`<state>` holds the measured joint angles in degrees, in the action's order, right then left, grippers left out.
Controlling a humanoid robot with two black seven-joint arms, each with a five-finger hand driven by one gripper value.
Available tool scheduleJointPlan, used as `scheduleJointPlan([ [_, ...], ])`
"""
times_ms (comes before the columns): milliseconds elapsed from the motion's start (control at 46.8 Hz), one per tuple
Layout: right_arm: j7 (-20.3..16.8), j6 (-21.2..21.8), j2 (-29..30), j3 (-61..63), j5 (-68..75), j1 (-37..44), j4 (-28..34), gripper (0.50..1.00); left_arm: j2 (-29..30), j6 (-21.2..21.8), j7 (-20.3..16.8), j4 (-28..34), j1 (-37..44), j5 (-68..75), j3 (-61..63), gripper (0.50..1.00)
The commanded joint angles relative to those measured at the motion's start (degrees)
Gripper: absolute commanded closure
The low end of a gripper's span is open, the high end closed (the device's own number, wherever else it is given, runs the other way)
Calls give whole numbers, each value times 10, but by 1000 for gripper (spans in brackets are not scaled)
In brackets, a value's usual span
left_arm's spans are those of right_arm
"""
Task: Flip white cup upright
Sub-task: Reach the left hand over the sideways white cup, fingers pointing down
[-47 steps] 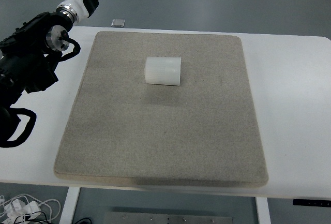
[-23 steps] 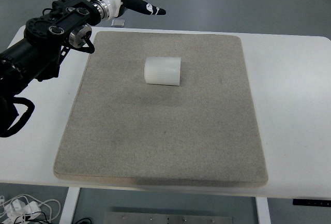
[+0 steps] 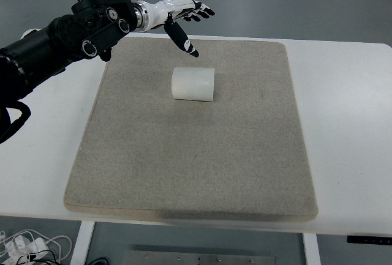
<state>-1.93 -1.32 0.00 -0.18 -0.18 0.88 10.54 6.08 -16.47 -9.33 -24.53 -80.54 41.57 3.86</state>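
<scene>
Start at the near edge of the desk: nothing of the task lies there, only the front hem of the grey mat that covers most of the top.

Further in, toward the far half of the mat and a little left of its centre line, you find the white cup. It lies on its side, its long axis running roughly parallel to the desk's far edge. Which end is the mouth cannot be told from this view. No brand, label or legible writing shows on the cup, the mat or the desk.

Beyond it, over the mat's far edge, the left robot hand hangs clear of the cup, fingers spread apart and holding nothing, thumb pointing down toward the mat. The cup lies nearer you than the hand and slightly to its right, close but not touching. The right arm is out of view, so the left is the only hand in reach.

In my judgement the reach is under way and no grasp is made; you need the hand brought down across the cup's side before any turn upright.
</scene>
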Motion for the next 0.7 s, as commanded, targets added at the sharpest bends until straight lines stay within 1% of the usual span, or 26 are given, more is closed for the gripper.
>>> scheduleJointPlan([
  [0,0,0,0,0,0,0,0,548,0,-20,13,-6,-3,1,2,555],
  [128,0,0,0,0,0,0,0,548,0,-44,39,-12,-9,-1,2,551],
  [256,0,0,0,0,0,0,0,548,0,-64,51,-29,-14,-5,-4,553],
  [342,0,0,0,0,0,0,0,548,2,-64,62,-48,-13,-7,-5,553],
  [491,0,0,0,0,0,0,0,548,3,-60,91,-78,-13,-7,-2,553],
  [683,0,0,0,0,0,0,0,548,3,-60,106,-81,-12,-5,3,553],
])
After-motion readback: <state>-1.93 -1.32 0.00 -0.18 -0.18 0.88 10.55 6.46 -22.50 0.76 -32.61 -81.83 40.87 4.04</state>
